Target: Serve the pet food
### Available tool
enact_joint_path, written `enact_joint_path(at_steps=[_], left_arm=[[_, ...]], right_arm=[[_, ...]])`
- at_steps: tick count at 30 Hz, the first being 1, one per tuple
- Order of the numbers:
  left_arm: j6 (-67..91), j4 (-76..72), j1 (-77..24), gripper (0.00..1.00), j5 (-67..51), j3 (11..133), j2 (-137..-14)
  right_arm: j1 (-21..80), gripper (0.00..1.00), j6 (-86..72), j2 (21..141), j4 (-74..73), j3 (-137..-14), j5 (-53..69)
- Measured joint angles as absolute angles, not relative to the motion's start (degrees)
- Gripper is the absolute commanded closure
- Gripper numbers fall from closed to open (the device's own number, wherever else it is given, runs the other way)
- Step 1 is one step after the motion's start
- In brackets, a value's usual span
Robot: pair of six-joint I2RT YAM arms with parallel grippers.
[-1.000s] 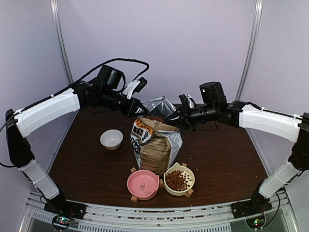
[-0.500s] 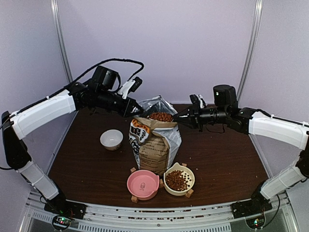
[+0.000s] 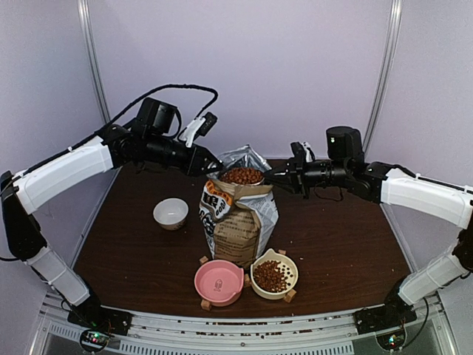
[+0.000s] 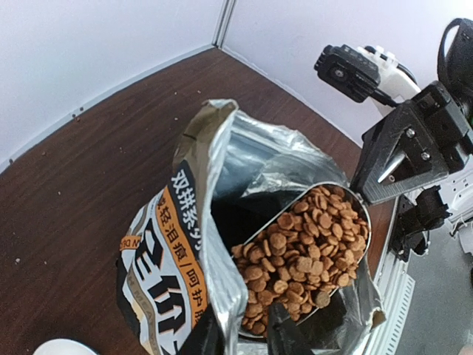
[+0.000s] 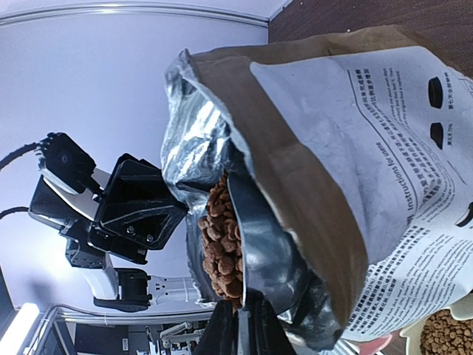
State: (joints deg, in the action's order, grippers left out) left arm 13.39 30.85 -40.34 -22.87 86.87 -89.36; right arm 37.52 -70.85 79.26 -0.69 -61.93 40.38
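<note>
At the middle of the table (image 3: 332,244), the bag (image 3: 240,225) stands open. A scoop (image 5: 259,251) sits in its mouth, heaped with pet food (image 3: 242,176). The right gripper (image 3: 275,177) has its fingers clamped on the scoop's handle from the right side. The left gripper (image 3: 211,164) is at the bag's left rim with a finger on either side of the foil edge; whether they pinch it cannot be told. More pet food lies in the cream bowl (image 3: 292,265) just in front of the bag, beside the pink bowl (image 3: 201,277). A white bowl (image 3: 171,213) stands further left.
</note>
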Motion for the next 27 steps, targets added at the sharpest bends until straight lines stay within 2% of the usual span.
enact_joint_path(at_steps=[13,27], left_arm=[[13.19,28.51,-40.05,0.5,-17.67,85.52,-82.08],[13.85,26.61,-36.53,0.44,-14.98,83.61,-79.07]], right_arm=[[37.89,1.0,-71.29,79.4,-0.8,-63.61,39.81],[37.08,1.0,-73.78,75.37,0.69,-62.94,39.38]])
